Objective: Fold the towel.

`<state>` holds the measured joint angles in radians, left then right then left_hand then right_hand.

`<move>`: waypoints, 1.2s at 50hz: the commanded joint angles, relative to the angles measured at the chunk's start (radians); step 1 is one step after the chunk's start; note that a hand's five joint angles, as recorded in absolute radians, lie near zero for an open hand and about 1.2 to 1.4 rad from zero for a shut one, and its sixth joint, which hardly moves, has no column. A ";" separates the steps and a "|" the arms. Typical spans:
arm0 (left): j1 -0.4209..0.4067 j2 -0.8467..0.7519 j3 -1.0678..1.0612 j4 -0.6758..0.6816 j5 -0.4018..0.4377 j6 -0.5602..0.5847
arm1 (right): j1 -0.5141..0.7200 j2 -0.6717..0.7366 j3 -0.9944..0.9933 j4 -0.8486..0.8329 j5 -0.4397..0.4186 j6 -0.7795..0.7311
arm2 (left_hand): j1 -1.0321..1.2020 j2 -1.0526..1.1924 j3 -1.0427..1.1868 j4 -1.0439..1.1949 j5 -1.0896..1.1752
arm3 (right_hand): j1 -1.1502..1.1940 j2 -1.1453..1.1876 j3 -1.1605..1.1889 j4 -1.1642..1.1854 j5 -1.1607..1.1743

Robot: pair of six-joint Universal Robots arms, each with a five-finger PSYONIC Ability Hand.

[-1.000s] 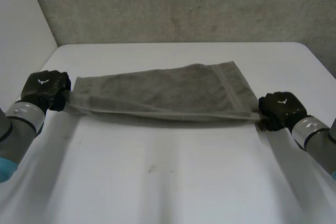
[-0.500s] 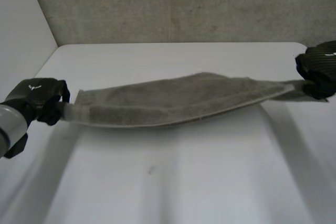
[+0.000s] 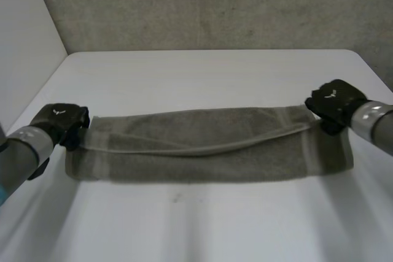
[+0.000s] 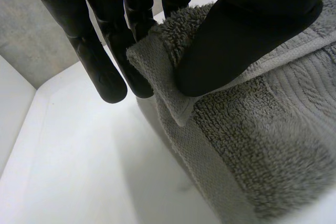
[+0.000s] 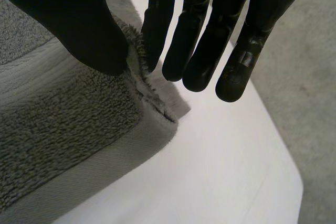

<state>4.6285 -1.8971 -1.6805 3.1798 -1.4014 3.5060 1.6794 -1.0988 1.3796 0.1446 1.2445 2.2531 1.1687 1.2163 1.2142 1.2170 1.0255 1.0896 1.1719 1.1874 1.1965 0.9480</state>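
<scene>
towel held at both ends on the white table

the grey towel (image 3: 209, 145) lies across the table (image 3: 202, 72), folded along its length, and the edge of the upper layer sags in the middle. the left hand (image 3: 60, 121) pinches the corner at one end between thumb and a finger. the right hand (image 3: 334, 102) pinches the upper corner at the other end in the same way, with its other fingers straight. each hand has a small white mark (image 3: 333, 95) on its back, too small to read.
</scene>
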 commanded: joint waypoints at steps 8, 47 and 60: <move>-0.045 -0.361 0.329 0.089 -0.111 -0.052 | 0.102 0.341 -0.258 -0.322 0.093 0.066 | 0.228 0.180 0.182 0.179 0.196 | 0.307 0.224 0.209 0.200 0.274; -0.094 -0.100 0.242 0.184 -0.106 -0.052 | 0.100 0.134 -0.247 -0.396 0.207 0.390 | -0.993 -1.041 -1.039 -1.042 -1.025 | -0.915 -0.997 -1.013 -1.022 -0.948; -0.096 0.070 -0.030 0.184 -0.051 -0.055 | -0.050 -0.050 0.111 -0.146 -0.008 0.384 | -0.987 -1.035 -1.033 -1.036 -1.019 | -0.837 -0.920 -0.935 -0.944 -0.870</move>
<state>4.5360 -1.8972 -1.5709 3.3642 -1.4968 3.4540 1.7138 -1.0954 1.3056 -0.1255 1.3600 2.6521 0.1780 0.1698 0.1705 0.1721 0.0293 0.2447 0.2369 0.2176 0.2343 0.0676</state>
